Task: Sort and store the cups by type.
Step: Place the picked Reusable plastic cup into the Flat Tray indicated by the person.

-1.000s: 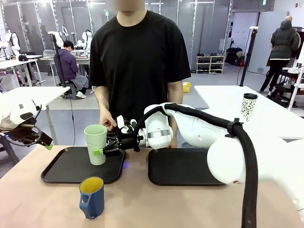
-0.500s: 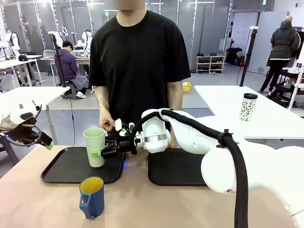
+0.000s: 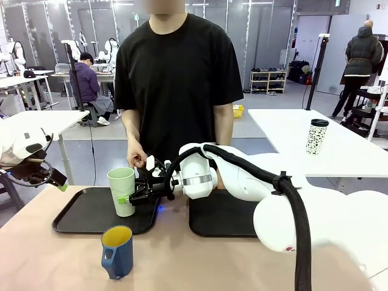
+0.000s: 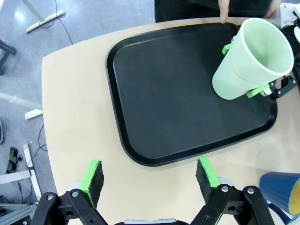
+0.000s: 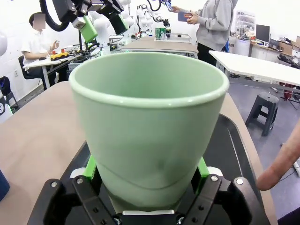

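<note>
Green pads of the right gripper (image 3: 129, 195) clamped on either side of the pale green tumbler (image 3: 122, 191), low on its wall, as seen from the front. Upright, long axis vertical, over the near right part of the left black tray (image 3: 79, 213); base at or just above the tray floor, hard to tell which. Right arm in from the tumbler's right, across the middle, past the right black tray (image 3: 221, 215). Just behind the rim, a person's hand (image 3: 137, 159), apart from the cup. Nearer the camera, on the bare table (image 3: 200, 260) in front of the left tray, the dark blue mug (image 3: 117, 250), yellow inside, handle toward the lower left, untouched. From the left wrist: left gripper (image 4: 150, 174) with its 2 fingers wide apart and nothing between them, hovering above the tray's edge; tumbler at the tray's far corner, mug at the picture's lower right edge, off to the side rather than along the fingers. Probably the nearer arm for the mug, after a swing toward it. From the right wrist: tumbler seated between the 2 pads, gripped near the base, mouth up and empty, tray below. Likely next: set down, release, then straight back along the approach, without tipping a tall, narrow-based cup.
</note>
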Controlling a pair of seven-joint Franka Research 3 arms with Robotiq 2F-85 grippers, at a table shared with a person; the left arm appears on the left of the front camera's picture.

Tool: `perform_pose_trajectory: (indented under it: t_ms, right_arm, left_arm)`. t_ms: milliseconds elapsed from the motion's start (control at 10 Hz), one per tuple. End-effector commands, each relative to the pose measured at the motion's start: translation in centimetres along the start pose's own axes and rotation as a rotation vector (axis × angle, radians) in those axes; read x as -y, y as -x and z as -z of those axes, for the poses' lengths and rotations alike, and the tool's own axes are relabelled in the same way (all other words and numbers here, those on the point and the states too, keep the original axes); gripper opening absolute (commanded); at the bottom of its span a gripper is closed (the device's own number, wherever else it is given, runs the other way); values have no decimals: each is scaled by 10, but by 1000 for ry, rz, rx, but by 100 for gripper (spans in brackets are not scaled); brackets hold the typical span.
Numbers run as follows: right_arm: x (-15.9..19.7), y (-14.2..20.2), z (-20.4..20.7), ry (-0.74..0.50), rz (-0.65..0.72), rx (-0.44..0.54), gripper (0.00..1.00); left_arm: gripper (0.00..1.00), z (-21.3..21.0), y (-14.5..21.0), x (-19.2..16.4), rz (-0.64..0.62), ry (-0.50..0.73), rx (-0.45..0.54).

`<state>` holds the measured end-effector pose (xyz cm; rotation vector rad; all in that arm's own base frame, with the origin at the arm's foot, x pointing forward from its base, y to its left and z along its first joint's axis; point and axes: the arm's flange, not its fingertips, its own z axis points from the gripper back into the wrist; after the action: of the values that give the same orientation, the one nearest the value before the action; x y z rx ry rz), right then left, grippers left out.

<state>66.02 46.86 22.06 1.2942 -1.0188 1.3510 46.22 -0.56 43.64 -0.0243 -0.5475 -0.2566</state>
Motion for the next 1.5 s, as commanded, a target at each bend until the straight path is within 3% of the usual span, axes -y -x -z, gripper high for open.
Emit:
perform_pose_trajectory:
  t_ms: [0, 200, 300, 1400]
  right_arm:
    - [14, -5, 4, -3, 27, -33, 85]
    - [14, -3, 3, 3, 36, -45, 88]
    - [13, -3, 3, 6, 39, -48, 100]
    - [-2, -8, -34, 12, 48, -112, 100]
  left_arm:
    - [100, 0, 0, -2, -6, 9, 2]
    - [100, 0, 0, -2, -6, 9, 2]
    - [100, 0, 0, -2, -6, 9, 2]
    - [100, 0, 0, -2, -6, 9, 2]
